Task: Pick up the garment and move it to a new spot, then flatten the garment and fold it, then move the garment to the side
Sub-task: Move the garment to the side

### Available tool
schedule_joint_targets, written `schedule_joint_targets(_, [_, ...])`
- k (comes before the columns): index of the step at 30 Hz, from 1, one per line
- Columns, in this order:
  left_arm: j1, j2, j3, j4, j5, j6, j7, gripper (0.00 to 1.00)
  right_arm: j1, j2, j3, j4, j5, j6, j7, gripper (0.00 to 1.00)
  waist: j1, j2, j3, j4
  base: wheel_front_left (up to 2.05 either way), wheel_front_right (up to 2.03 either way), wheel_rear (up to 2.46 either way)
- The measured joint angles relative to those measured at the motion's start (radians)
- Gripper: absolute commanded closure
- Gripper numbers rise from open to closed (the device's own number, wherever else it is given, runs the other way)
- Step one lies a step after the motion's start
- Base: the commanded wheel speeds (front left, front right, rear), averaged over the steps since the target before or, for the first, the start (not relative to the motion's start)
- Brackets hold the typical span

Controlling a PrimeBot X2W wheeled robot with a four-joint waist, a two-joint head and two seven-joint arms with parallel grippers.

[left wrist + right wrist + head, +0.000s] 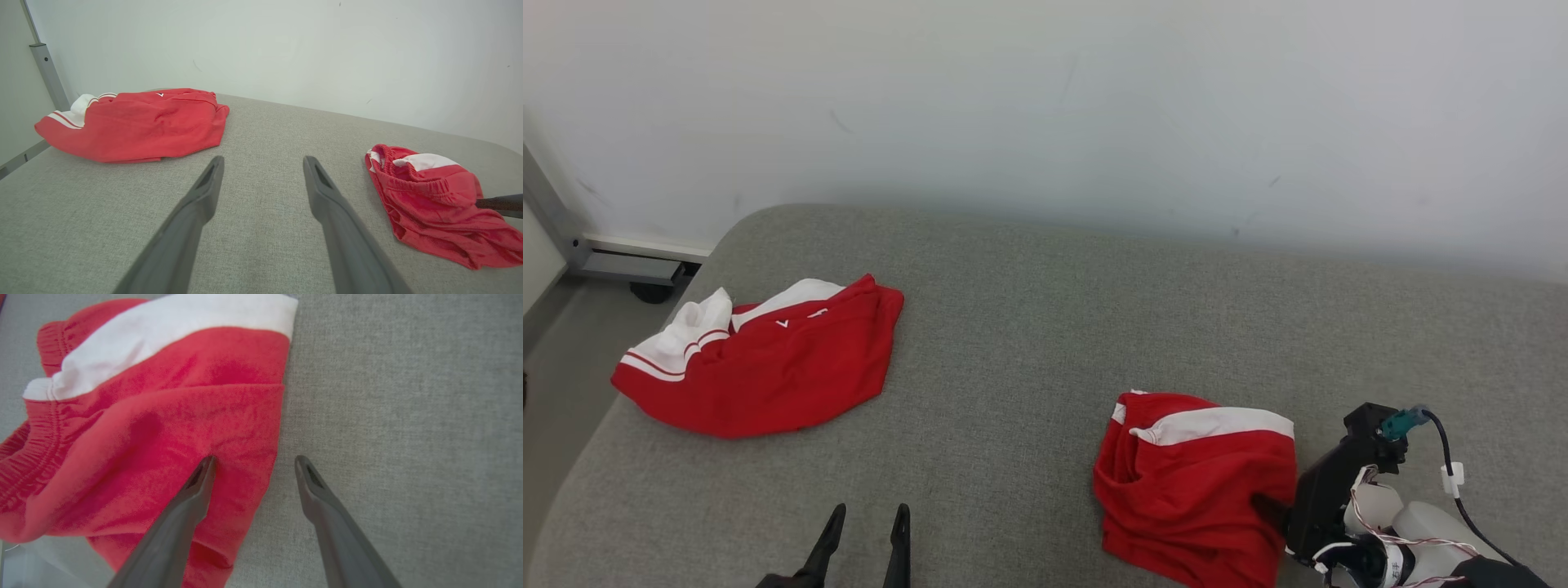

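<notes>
Right gripper (253, 462) spread wide, empty; its wrist view shows one finger over the red shorts (155, 424), the other over grey cushion (408, 416). Left gripper (263, 161) likewise parted, empty.

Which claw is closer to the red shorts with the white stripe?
Right. The right claw straddles the right edge of the red shorts, one finger over the fabric. The left claw sits over the grey cushion, well to their left.
</notes>
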Motion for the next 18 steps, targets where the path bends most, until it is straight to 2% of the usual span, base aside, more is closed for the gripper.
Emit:
schedule_joint_targets(7, [0.000,-0.001,0.006,-0.002,0.000,0.000,0.002,0.00,-0.027,0.038,-0.016,0.066,0.010,-0.016,0.006,0.00,0.0000,0.0000,0.007,0.006,0.00,0.00,0.00])
schedule_joint_targets(8, [0.000,-0.001,0.007,-0.002,0.000,0.000,0.003,0.00,-0.030,0.041,-0.017,0.072,0.012,-0.016,0.007,0.03,0.0000,0.0000,0.009,0.007,0.00,0.00,0.00])
schedule_joint_targets(9, [0.000,-0.001,0.008,-0.002,-0.001,0.000,0.003,0.00,-0.036,0.042,-0.017,0.079,0.015,-0.016,0.007,0.98,0.0000,0.0000,0.010,0.007,0.00,0.00,0.00])
schedule_joint_targets(18, [0.005,0.000,0.040,-0.009,-0.013,0.001,0.003,0.00,-0.104,0.045,-0.013,0.099,0.007,-0.010,0.007,1.00,0.0000,0.0000,0.014,-0.018,0.00,0.00,0.00])
